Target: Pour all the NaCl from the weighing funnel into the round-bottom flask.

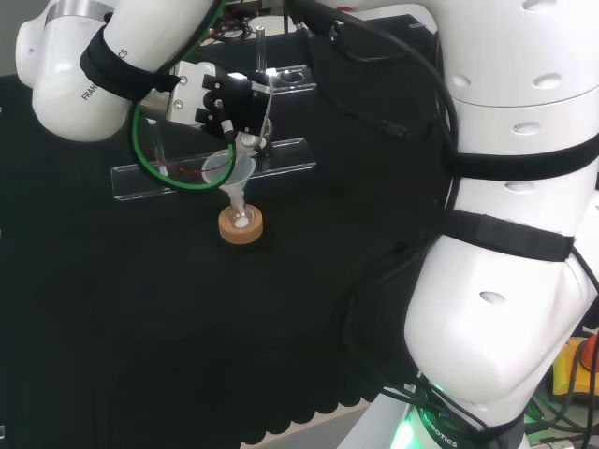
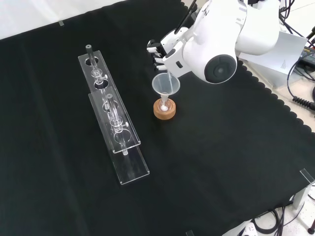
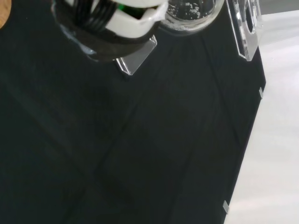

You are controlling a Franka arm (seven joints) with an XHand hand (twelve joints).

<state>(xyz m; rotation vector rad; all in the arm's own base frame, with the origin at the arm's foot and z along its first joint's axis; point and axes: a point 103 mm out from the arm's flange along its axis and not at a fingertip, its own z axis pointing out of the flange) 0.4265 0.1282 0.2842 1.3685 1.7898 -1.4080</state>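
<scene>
The hand (image 1: 234,105) pinches the weighing funnel (image 1: 251,142) just above the round-bottom flask's (image 2: 164,105) funnel (image 2: 166,84).

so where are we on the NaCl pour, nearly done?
Mid-pour, I'd say. Done: white powder already sits in the flask on its cork ring. In hand: the robot hand holds the weighing funnel over the flask neck. Left: white grains cling to glass in the wrist view, so there is probably more to empty; how much, I cannot tell.

We see a counter (image 2: 206,177) draped in black cloth (image 2: 59,187) with a scalloped edge, and pale floor (image 3: 275,140) beyond.
</scene>
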